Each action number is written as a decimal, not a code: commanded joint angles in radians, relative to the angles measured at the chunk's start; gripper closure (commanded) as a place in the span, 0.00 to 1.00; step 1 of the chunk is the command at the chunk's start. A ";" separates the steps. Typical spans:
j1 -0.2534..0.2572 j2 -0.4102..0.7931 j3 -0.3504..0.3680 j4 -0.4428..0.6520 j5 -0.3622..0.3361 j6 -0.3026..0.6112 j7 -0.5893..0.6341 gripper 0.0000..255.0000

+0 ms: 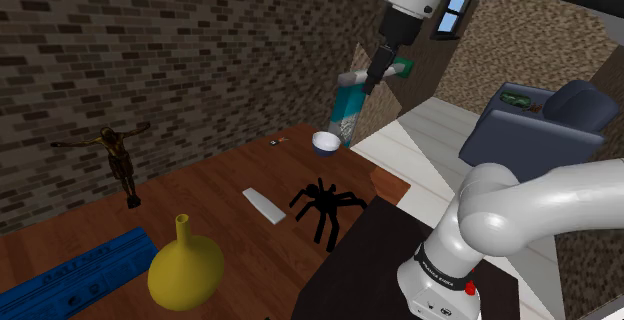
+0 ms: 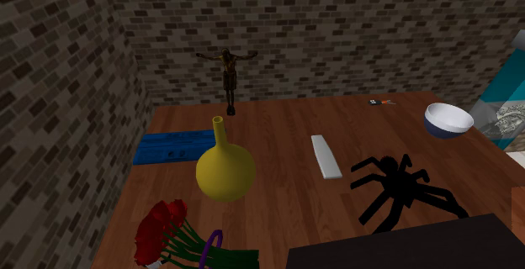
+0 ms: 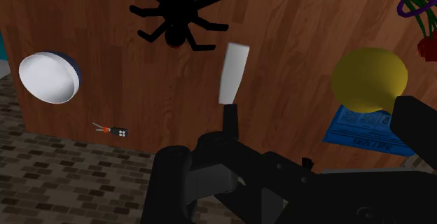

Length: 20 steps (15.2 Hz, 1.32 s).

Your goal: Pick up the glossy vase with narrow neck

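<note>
The vase [image 1: 186,271] is yellow and glossy, with a round belly and a narrow neck. It stands upright on the wooden table [image 1: 215,173] near the shoulder view's lower left. In the second exterior view the vase [image 2: 225,171] sits in front of a blue box [image 2: 172,146]. My black gripper [image 1: 373,76] hangs high over the table's far end, above the white bowl [image 1: 324,143] and far from the vase. In the wrist view the vase [image 3: 369,78] lies well below, and the gripper [image 3: 322,107] is open with its fingers apart and nothing between them.
A black spider figure [image 1: 322,203], a flat white slab [image 1: 264,206] and a dark crucifix figure [image 1: 118,158] stand on the table. Red flowers [image 2: 168,234] lie near the vase. A teal package [image 1: 347,108] leans by the bowl. Brick walls bound two sides. An armchair [image 1: 545,118] stands beyond.
</note>
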 commanded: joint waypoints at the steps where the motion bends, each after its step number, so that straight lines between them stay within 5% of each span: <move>1: 0.000 0.000 0.000 0.000 0.000 0.000 0.000 0.00; 11: 0.046 0.155 0.163 -0.102 0.080 0.266 0.163 0.00; 20: 0.064 0.402 0.315 -0.080 0.089 0.502 0.321 0.00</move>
